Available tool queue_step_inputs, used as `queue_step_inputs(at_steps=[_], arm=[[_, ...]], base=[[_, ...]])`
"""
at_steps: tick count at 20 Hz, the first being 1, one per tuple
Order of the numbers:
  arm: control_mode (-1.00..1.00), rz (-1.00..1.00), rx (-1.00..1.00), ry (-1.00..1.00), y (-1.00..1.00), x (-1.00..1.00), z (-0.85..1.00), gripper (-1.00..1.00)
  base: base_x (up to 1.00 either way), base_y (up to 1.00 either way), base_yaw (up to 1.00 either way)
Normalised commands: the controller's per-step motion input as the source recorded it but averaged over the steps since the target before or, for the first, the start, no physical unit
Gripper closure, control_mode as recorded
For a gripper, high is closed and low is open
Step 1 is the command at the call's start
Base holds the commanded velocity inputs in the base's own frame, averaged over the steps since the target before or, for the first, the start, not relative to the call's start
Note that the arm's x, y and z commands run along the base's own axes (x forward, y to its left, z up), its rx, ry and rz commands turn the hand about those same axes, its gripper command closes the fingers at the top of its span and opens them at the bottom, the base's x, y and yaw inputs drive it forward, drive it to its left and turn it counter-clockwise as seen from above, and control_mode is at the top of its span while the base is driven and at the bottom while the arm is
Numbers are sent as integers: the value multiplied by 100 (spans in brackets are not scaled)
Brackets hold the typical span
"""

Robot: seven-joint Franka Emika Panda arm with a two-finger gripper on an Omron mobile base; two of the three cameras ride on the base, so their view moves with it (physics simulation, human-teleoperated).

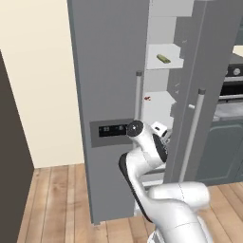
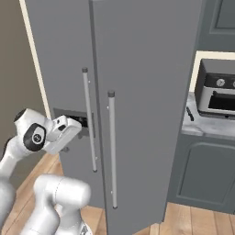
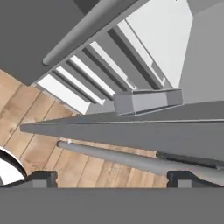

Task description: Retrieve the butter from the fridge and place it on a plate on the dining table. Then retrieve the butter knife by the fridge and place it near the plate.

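So the tall grey two-door side-by-side fridge (image 1: 109,95) takes up most of the left base view, with its right door (image 1: 209,90) swung partly open and white shelves showing in the gap. The left door has the dark dispenser panel (image 1: 111,130) and a long vertical bar handle (image 1: 138,95). From the right base view you're looking at the outside of the open door, both bar handles side by side, and off to the right there's a marble kitchen counter (image 2: 206,126) over dark grey cabinets with a boxy silver toaster oven (image 2: 215,89) on it. A small slim dark butter knife (image 2: 189,114) lies on that counter, just left of the oven. The white arm's gripper (image 1: 166,135) sits at the opening between the doors, about dispenser height, and in the hand view the two dark fingertips (image 3: 41,178) are spread wide apart with nothing between them. The butter, a small olive-green stick (image 1: 163,58), lies on an upper shelf inside, well above the gripper
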Motion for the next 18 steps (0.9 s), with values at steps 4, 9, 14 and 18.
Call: queue_step_inputs(at_steps=[4,9,14,18], arm=[[-100,1,-25,18,2,100,-2,-100],[-100,0,-12,19,-41,92,0,-100],[-100,-2,0,23,-80,54,2,-100],[-100,-8,0,20,-96,11,11,-100]], base=[[0,0,0],[0,0,0],[0,0,0],[0,0,0]])
